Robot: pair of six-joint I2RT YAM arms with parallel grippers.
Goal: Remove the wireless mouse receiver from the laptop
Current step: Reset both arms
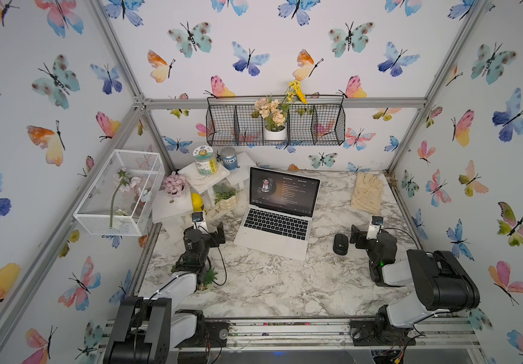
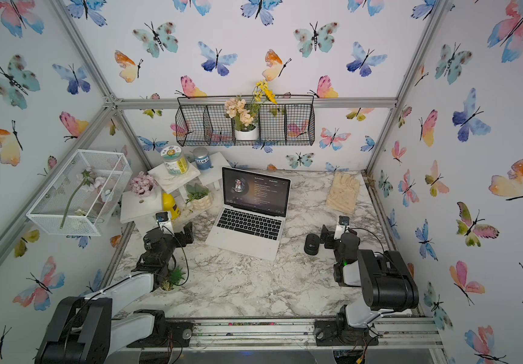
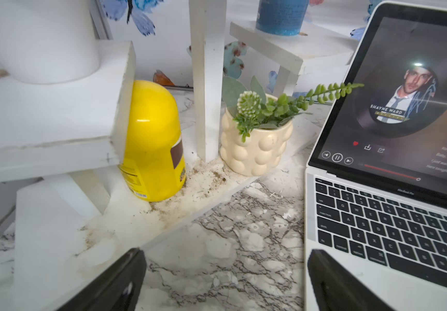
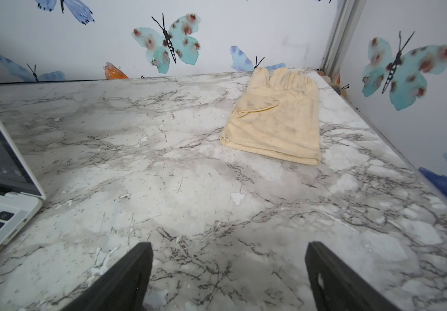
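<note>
While poised low over the marble table [image 1: 269, 283], spread wide and empty: left gripper [image 3: 226, 254], right gripper [image 4: 229, 245]. Just beside the right one, black mouse [image 1: 341, 243]. Between both, open laptop [image 1: 274, 220]; wireless mouse receiver too small to make out.

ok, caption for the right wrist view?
Right gripper, jaws open, above marble tabletop; cream glove beyond, laptop corner in frame.

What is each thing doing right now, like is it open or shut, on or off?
laptop, lid open, screen lit.
left end effector, open, holding nothing.
right end effector, open, holding nothing.
black mouse, lying flat, not held.
glove, lying flat.
wireless mouse receiver, cannot be seen in any view.
</note>
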